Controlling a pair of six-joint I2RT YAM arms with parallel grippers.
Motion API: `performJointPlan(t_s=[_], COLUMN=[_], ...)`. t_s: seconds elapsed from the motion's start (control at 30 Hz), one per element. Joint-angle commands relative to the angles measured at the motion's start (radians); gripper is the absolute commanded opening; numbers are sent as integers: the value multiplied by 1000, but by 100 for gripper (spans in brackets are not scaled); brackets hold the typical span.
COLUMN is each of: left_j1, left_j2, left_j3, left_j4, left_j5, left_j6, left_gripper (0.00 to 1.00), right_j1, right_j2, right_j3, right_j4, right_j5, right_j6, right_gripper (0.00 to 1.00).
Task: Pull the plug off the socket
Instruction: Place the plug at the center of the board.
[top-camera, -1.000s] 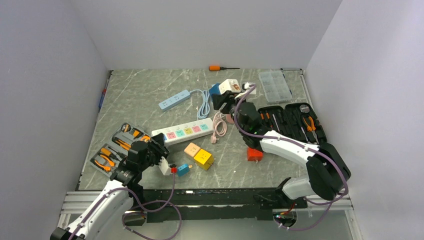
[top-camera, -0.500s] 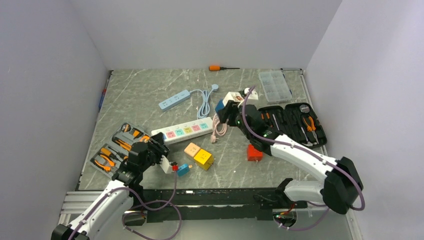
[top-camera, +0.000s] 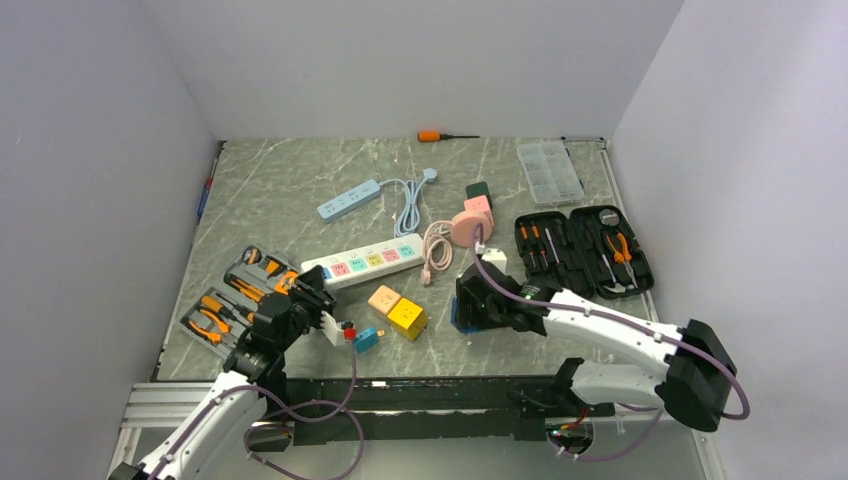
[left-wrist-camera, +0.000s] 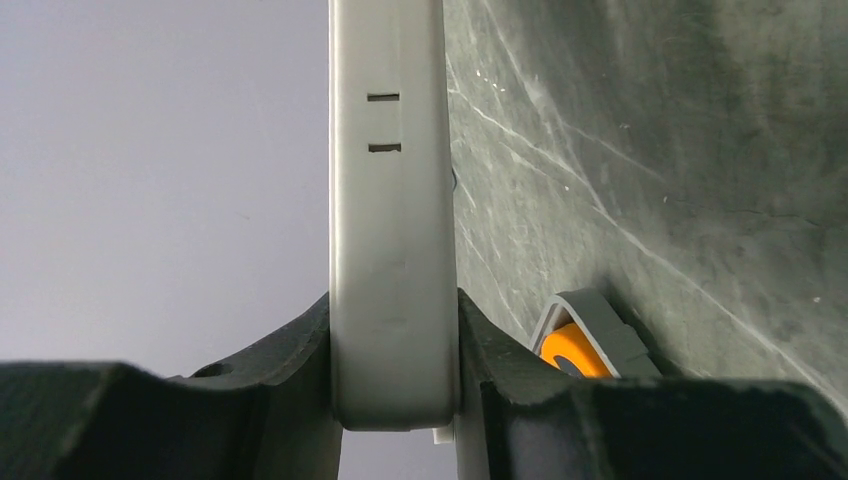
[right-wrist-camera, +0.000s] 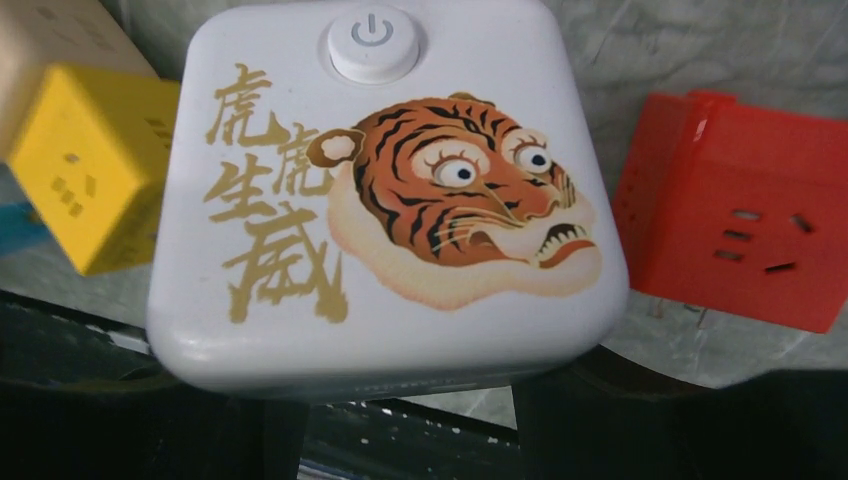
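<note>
The long white power strip (top-camera: 365, 264) with pastel outlets lies mid-table, and no plug shows in its outlets. My left gripper (top-camera: 312, 297) is shut on its near left end. In the left wrist view the strip (left-wrist-camera: 390, 200) runs up between my fingers (left-wrist-camera: 520, 380). My right gripper (top-camera: 468, 303) is shut on a white cube adapter with a tiger print (right-wrist-camera: 385, 190), low over the table near the front. A small white camera mount with a red piece sits beside the left gripper.
Peach (top-camera: 383, 298), yellow (top-camera: 407, 316) and small blue (top-camera: 367, 339) cubes lie in front of the strip. A red cube (right-wrist-camera: 740, 210) sits right of the tiger adapter. Open tool cases are at left (top-camera: 225, 300) and right (top-camera: 580, 250). A light-blue strip (top-camera: 349, 200), a pink cable (top-camera: 436, 250) and a parts box (top-camera: 549, 171) lie behind.
My right arm swung from the back of the table to the front, carrying the white tiger adapter, and now covers the red cube from above. The left gripper stayed on the strip's end.
</note>
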Motion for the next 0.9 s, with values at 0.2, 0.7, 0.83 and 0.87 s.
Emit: performJointPlan(t_s=[0.2, 0.7, 0.83, 0.87], left_j1=[3, 3, 3, 4], left_j2=[97, -5, -40, -40], left_j3=[83, 75, 56, 57], left_j4=[372, 217, 194, 188], left_j5=[-73, -14, 1, 1], left_j6=[-50, -30, -1, -2], left_gripper=[0, 0, 0, 0], right_j1=[32, -89, -154, -175], right_j2=[156, 132, 95, 92], right_j3=[42, 156, 243, 271], right_j4=[-71, -112, -127, -124], right_j5=[-63, -133, -140, -135], right_j6=[-2, -94, -124, -135], right_gripper=[26, 95, 98, 98])
